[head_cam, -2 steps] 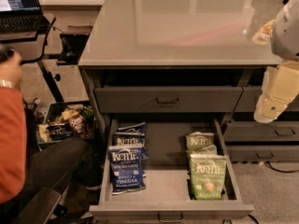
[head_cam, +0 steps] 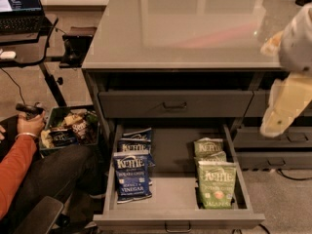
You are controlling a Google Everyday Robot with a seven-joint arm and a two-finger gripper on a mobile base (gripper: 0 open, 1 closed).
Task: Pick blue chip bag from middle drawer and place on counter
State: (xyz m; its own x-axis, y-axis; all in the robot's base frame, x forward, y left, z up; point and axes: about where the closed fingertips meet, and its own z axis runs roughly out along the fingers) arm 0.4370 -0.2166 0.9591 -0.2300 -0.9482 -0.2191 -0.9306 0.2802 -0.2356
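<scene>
The blue chip bag point(head_cam: 131, 180), dark blue with "VINEGAR" low on its face, lies flat at the front left of the open middle drawer point(head_cam: 178, 219). Two similar blue Kettle bags point(head_cam: 136, 141) lie behind it. My gripper point(head_cam: 286, 106), a pale cream part of the arm, hangs at the right edge of the view. It is above and to the right of the drawer, well apart from the bag and level with the counter's front. The light-grey glossy counter point(head_cam: 195, 28) spans the top of the cabinet.
Three green Kettle bags point(head_cam: 217, 184) lie on the drawer's right side. The upper drawer point(head_cam: 175, 104) is shut. At left, a person in an orange sleeve point(head_cam: 14, 172) sits by a bin of snacks point(head_cam: 68, 130). A dark side table carries a laptop point(head_cam: 19, 6).
My arm has dropped slightly at the right edge. The person's hand has moved down toward the snack bin. The bags and drawer have not moved.
</scene>
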